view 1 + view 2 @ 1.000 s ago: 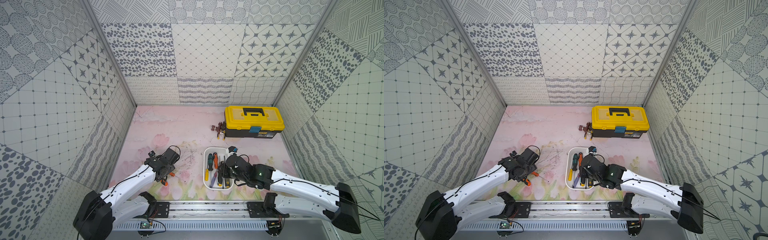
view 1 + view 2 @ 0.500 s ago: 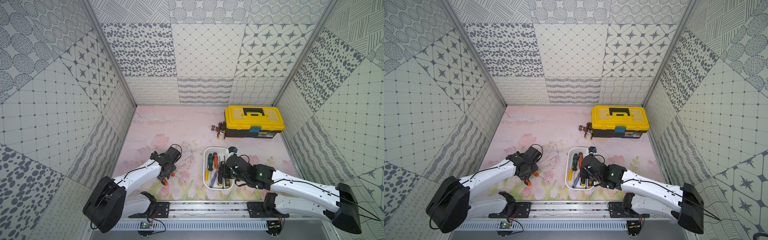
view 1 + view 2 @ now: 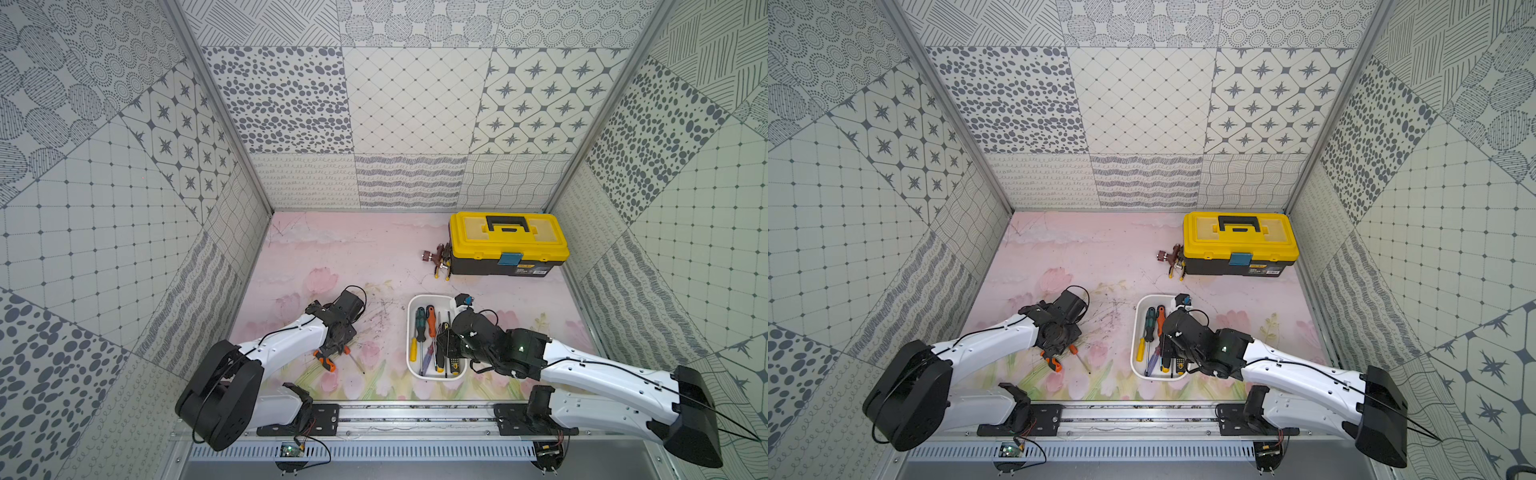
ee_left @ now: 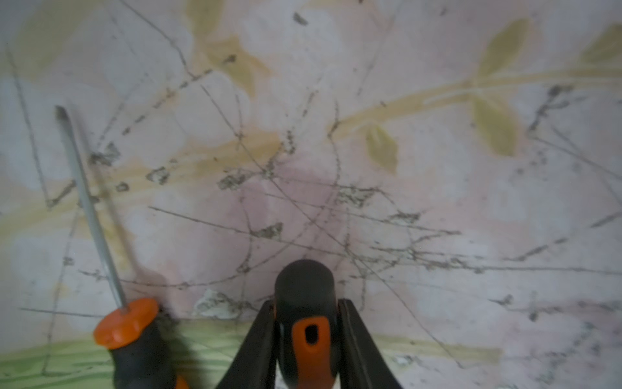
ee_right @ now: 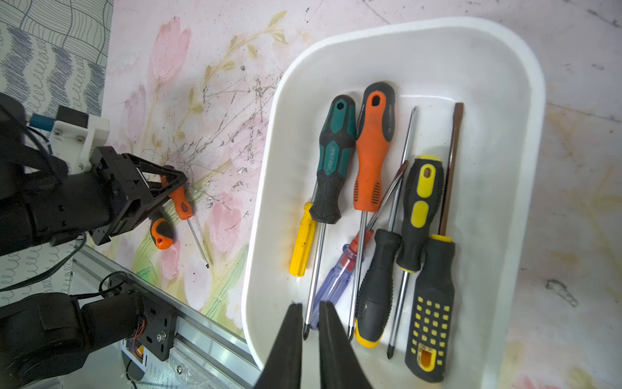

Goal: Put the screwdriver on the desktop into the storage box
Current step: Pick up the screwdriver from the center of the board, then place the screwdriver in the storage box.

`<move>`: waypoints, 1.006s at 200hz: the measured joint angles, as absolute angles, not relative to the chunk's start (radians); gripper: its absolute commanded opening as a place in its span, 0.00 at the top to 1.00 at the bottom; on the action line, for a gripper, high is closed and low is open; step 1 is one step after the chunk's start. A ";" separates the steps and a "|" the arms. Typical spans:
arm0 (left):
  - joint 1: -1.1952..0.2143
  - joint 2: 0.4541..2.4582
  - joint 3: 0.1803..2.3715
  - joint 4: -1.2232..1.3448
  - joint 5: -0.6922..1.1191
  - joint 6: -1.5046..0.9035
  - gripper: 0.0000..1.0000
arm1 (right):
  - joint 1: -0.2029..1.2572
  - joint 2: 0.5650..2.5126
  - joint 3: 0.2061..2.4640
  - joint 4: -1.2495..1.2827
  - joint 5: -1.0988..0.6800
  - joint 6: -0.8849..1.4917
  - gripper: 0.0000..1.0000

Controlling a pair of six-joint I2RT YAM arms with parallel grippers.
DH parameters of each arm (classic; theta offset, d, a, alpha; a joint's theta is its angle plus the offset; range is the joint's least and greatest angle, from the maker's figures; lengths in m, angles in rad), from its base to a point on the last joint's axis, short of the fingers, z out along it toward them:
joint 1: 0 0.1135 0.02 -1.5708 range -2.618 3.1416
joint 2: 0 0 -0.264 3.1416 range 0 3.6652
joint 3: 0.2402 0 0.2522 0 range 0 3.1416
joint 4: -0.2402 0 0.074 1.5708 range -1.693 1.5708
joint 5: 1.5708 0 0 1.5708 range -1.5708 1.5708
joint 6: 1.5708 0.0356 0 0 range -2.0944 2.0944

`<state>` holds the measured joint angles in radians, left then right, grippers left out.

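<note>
L hand is clamped w/ both fingers on the handle of a black-and-orange plastic-grip screwdriver, which lies on the pale pink tulip-print tabletop nr its front edge, left of centre. A 2nd orange-collared screwdriver lies just beside it. R hand hangs over the white shallow plastic storage box, also nr the front edge, fingers almost together, gripping nothing; 7 mixed screwdrivers lie inside. Yellow-lidded black toolbox sits at back right corner.
</note>
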<state>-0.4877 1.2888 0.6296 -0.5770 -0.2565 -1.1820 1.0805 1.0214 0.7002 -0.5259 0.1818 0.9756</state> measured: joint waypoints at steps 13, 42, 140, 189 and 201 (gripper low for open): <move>-0.487 1.239 0.639 -0.555 -0.227 -1.173 0.91 | 1.081 1.021 0.700 -0.520 0.169 0.971 0.81; -0.487 1.079 0.622 -0.447 -0.116 -1.142 1.00 | 1.081 1.016 0.694 -0.456 0.101 0.959 0.59; -0.515 0.789 0.437 0.205 0.396 -1.179 1.00 | 1.094 1.041 0.586 0.059 -0.270 0.964 0.45; -0.573 0.772 0.432 0.327 0.475 -1.171 1.00 | 1.106 1.058 0.569 0.194 -0.315 0.994 0.71; -0.586 0.770 0.432 0.333 0.477 -1.156 1.00 | 1.113 1.074 0.570 0.215 -0.324 1.003 0.85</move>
